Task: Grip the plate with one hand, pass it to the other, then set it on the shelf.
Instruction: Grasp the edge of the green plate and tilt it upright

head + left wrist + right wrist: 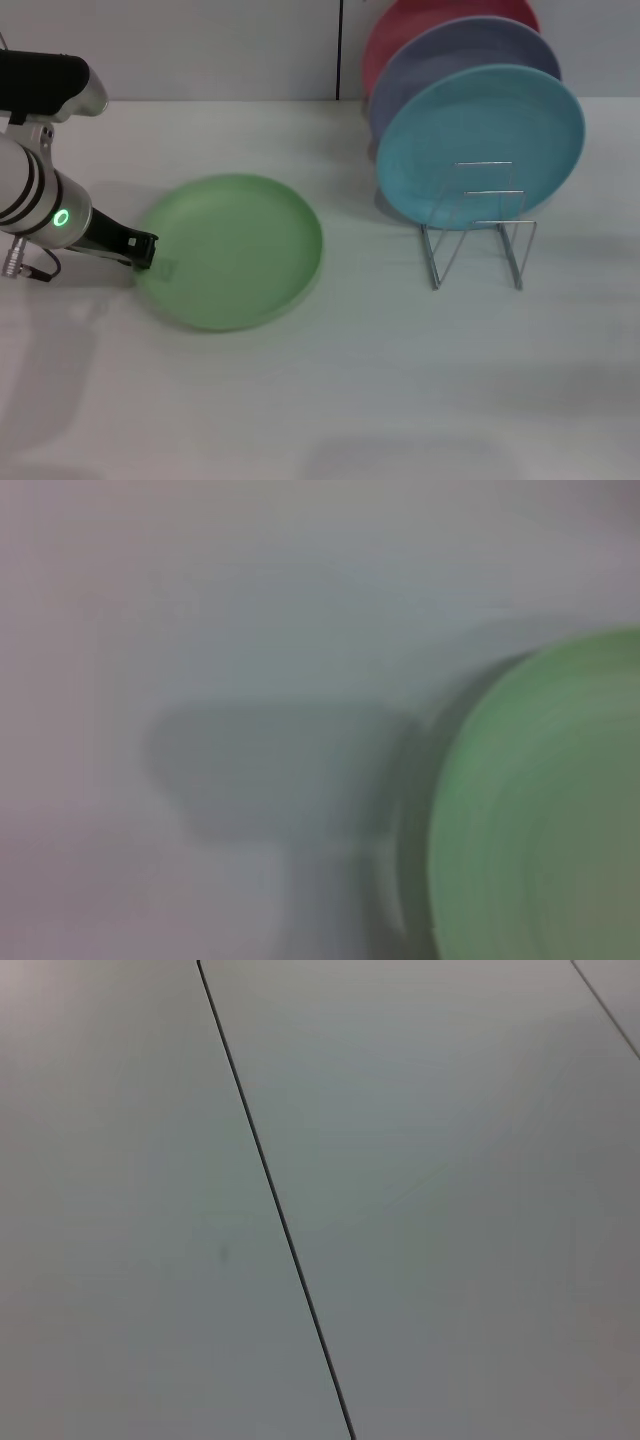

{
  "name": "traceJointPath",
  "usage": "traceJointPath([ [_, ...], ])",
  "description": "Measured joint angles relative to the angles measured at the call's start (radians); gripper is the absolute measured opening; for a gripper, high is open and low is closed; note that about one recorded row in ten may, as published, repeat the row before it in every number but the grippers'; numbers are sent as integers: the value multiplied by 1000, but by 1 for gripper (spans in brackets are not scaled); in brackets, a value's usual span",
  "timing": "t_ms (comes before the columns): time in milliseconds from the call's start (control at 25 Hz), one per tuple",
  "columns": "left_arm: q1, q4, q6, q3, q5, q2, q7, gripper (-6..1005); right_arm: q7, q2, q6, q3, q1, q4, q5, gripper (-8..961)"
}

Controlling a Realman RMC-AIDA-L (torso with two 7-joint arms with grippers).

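Left pincer (143,250) at left rim of green plate (232,250), touching it; grip state can't tell. Plate flat on white bench (360,380), well left of wire rack (478,235). Rack holding blue plate (480,140), lavender plate (450,55) and red plate (410,25) behind, all upright. Right pincer out of view.

A white table (400,380) fills nearly the whole head view. Left of centre a green plate (235,250) lies flat on it, throwing a soft shadow. In the upper right stands a wire rack (480,240) on the tabletop, holding three plates upright: a blue plate (480,140) in front, a lavender plate (450,60) behind it, a red plate (420,20) rearmost.
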Motion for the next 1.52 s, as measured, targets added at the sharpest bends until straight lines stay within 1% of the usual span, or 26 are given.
traceJointPath([
  [480,-1,-4,-3,5,0,1,3,133,1,1,0,0,-1,0,-1,704],
  [1520,-9,-9,-16,16,0,-1,12,58,1,1,-3,0,1,-1,-2,704],
])
